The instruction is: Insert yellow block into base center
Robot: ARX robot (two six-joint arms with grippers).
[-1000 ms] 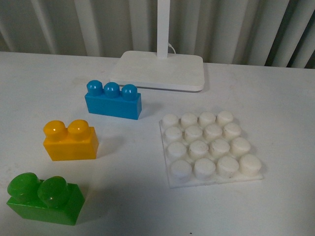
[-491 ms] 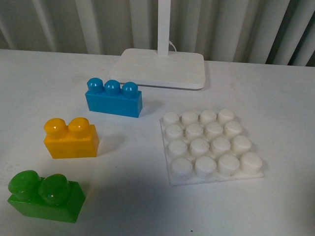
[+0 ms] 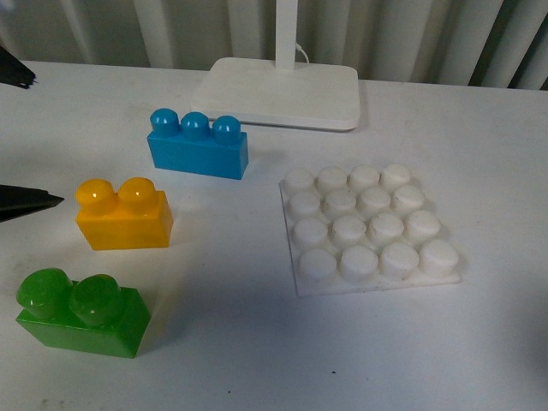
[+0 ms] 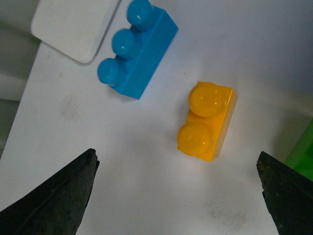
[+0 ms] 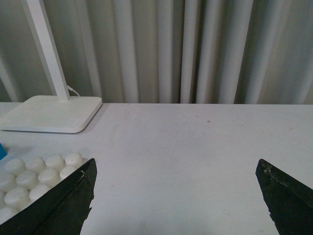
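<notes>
The yellow block (image 3: 124, 214) stands on the white table, two studs up, left of the base (image 3: 368, 227), a white studded square plate with nothing on it. My left gripper (image 3: 47, 139) is open at the left edge, and only its dark fingertips (image 3: 30, 202) show there. From the left wrist, the yellow block (image 4: 208, 122) lies just beyond the open left gripper (image 4: 176, 155), untouched. My right gripper (image 5: 176, 164) is open over bare table, with a corner of the base (image 5: 34, 171) beside one finger.
A blue three-stud brick (image 3: 199, 147) sits behind the yellow block and a green brick (image 3: 81, 312) in front of it. The white lamp stand plate (image 3: 282, 92) with its post stands at the back. Pleated curtains (image 5: 195, 49) close off the far side.
My left gripper's dark fingertips have come into the front view at the left edge. The blocks and the base lie where they were.
</notes>
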